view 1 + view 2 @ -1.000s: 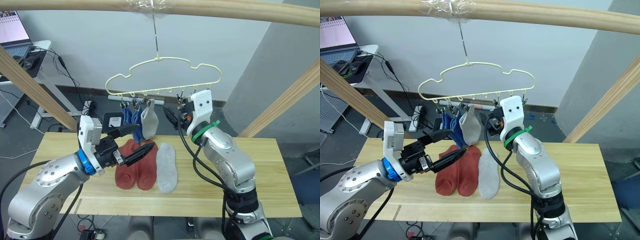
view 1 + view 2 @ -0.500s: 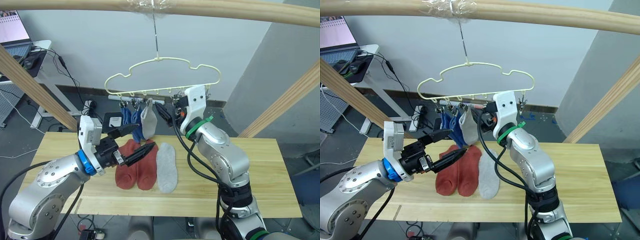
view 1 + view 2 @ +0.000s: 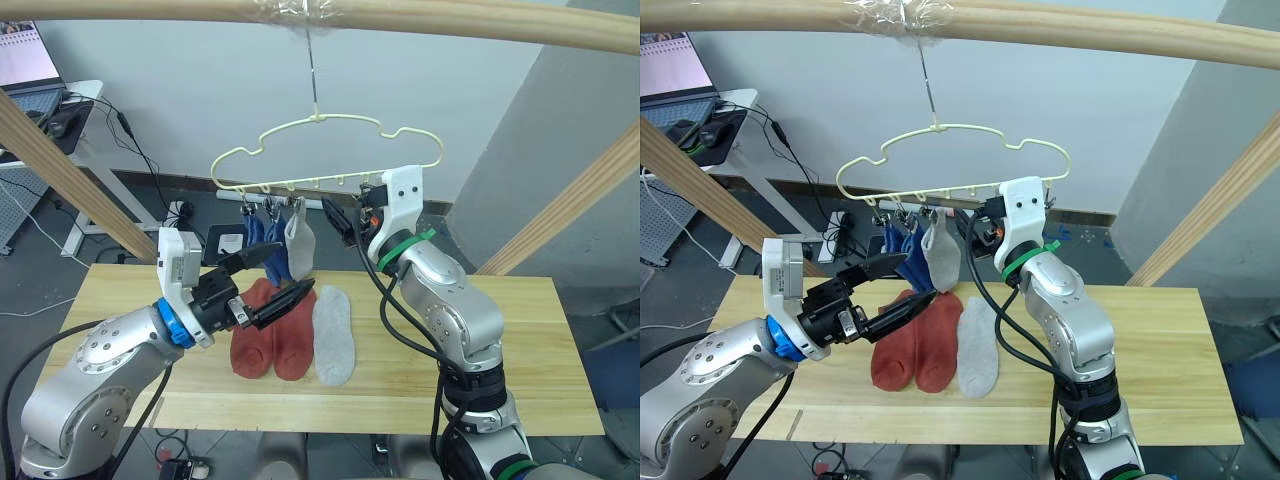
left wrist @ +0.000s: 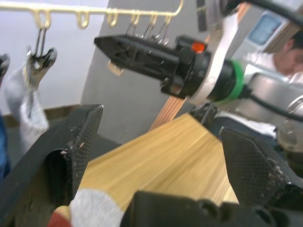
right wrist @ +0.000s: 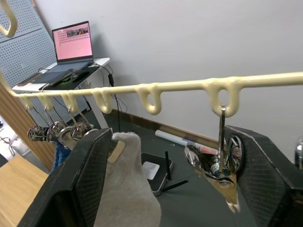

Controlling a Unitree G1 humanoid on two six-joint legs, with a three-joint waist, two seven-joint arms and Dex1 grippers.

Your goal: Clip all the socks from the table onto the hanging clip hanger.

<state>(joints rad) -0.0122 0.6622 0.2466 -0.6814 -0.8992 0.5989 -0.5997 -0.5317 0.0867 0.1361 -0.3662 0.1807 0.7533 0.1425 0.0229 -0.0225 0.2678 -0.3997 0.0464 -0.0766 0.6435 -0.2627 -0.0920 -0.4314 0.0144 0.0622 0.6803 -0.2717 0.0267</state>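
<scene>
Hanging from the round wooden pole [image 3: 420, 18] by its metal hook, the thin pale-yellow wire clip hanger [image 3: 325, 155] already carries three socks at its left clips: two blue ankle socks [image 3: 258, 243] side by side and one light grey ankle sock [image 3: 298, 245] just right of them. Three more socks lie flat on the pale-yellow plank worktop [image 3: 520, 340] below: two rust-red ankle socks [image 3: 272, 330] touching each other, and a second light grey sock [image 3: 333, 335] just beside them on the right. The left gripper [image 3: 268, 283] hovers over the red pair, black jaws spread apart, nothing held. The right gripper [image 3: 340, 217] is raised to the hanger's bottom bar, just right of the hung grey sock; in the right wrist view its jaws stand wide apart on either side of an empty metal clip [image 5: 220, 163] and the grey sock's top edge, gripping nothing. Behind on the left a small desk [image 3: 60, 105] holds a laptop [image 5: 73, 45]. In the left wrist view a person [image 4: 284, 56] sits beyond the worktop.
</scene>
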